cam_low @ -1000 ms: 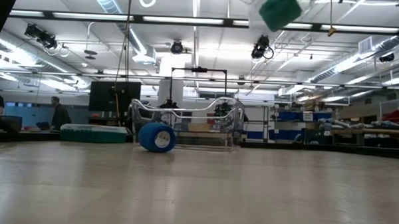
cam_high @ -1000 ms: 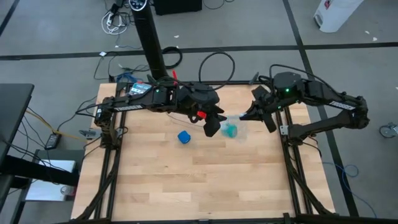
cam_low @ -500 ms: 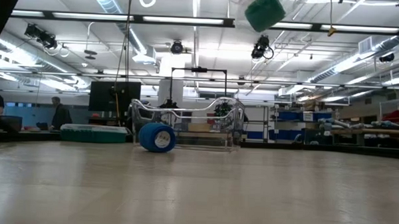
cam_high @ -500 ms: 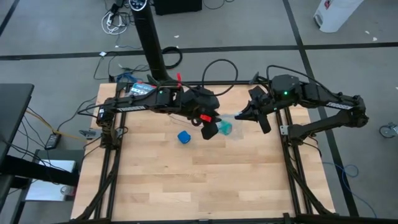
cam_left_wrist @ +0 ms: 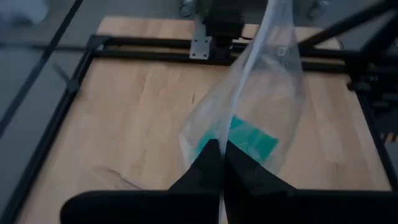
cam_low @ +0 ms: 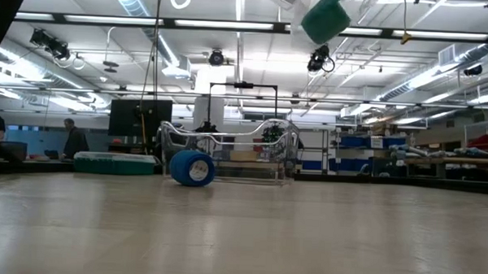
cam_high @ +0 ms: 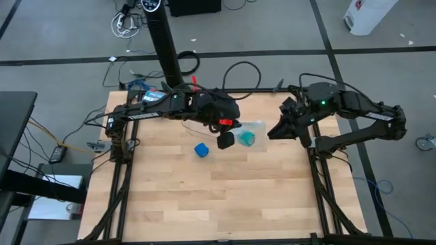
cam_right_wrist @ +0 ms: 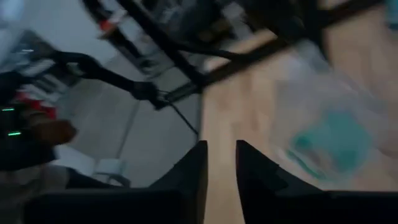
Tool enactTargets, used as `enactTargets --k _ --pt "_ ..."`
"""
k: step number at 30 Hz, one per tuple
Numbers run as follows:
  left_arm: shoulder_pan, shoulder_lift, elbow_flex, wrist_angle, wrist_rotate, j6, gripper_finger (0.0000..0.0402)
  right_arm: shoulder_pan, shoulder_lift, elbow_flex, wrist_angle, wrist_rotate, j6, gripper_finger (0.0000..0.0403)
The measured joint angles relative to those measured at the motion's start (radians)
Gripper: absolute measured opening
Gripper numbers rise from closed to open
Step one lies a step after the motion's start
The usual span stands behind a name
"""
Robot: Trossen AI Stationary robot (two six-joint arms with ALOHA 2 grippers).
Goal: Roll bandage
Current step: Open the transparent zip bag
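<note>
From above, the left gripper (cam_high: 226, 139) hangs over the back middle of the wooden table (cam_high: 204, 204). It pinches the edge of a clear plastic bag (cam_high: 253, 133) with a teal roll (cam_high: 248, 139) inside. The bandage (cam_high: 201, 150) is a small blue roll lying on the table just beside this gripper, on the side away from the bag, not touching it. The wide front of the table is bare wood. The right gripper (cam_high: 278, 129) is near the far side of the bag, close to the table's right rail.

From table height, the bandage (cam_low: 192, 168) lies on its side, its round end facing the camera. The teal roll (cam_low: 325, 18) hangs high above.

In the left wrist view, the fingers (cam_left_wrist: 211, 165) are shut on the bag (cam_left_wrist: 267, 93); bare wood lies all around.

In the right wrist view, the fingers (cam_right_wrist: 196, 168) stand a little apart and hold nothing. The bag (cam_right_wrist: 323, 137) is blurry ahead.
</note>
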Motion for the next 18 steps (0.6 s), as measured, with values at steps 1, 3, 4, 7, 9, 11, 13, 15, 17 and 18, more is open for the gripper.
enactTargets --k 1,3,4,7,9,11,13,15,17,18 --pt "0.001 -0.001 0.000 0.001 0.016 0.039 0.0003 0.000 -0.008 0.000 -0.033 0.033 0.003 0.0083" --pt "-0.002 -0.002 0.000 0.005 0.065 0.104 0.0003 -0.005 -0.020 0.000 -0.078 0.098 -0.012 0.0091" --pt "-0.003 -0.002 0.000 0.008 0.098 0.128 0.0003 -0.009 -0.022 0.000 -0.082 0.114 -0.029 0.0093" --pt "-0.004 -0.002 0.000 0.031 0.180 0.172 0.0002 -0.021 -0.009 0.000 -0.077 0.124 -0.065 0.0095" --pt "-0.002 -0.002 0.000 0.038 0.193 0.186 0.0002 -0.023 0.013 0.000 -0.066 0.119 -0.071 0.0093" --pt "-0.002 -0.002 0.000 0.035 0.195 0.193 0.0002 -0.022 0.040 0.000 -0.059 0.117 -0.085 0.0092" --pt "-0.002 -0.002 0.000 0.035 0.195 0.193 0.0002 -0.021 0.066 0.000 -0.047 0.129 -0.085 0.0092" --pt "-0.002 -0.002 0.000 0.035 0.195 0.183 0.0002 -0.019 0.090 0.000 -0.019 0.122 -0.094 0.0092" --pt "-0.003 -0.002 0.000 0.032 0.195 0.140 0.0002 -0.006 0.110 0.000 0.025 0.108 -0.110 0.0091" --pt "-0.002 -0.002 0.000 0.027 0.195 0.110 0.0003 0.004 0.117 0.000 0.046 0.098 -0.117 0.0091"
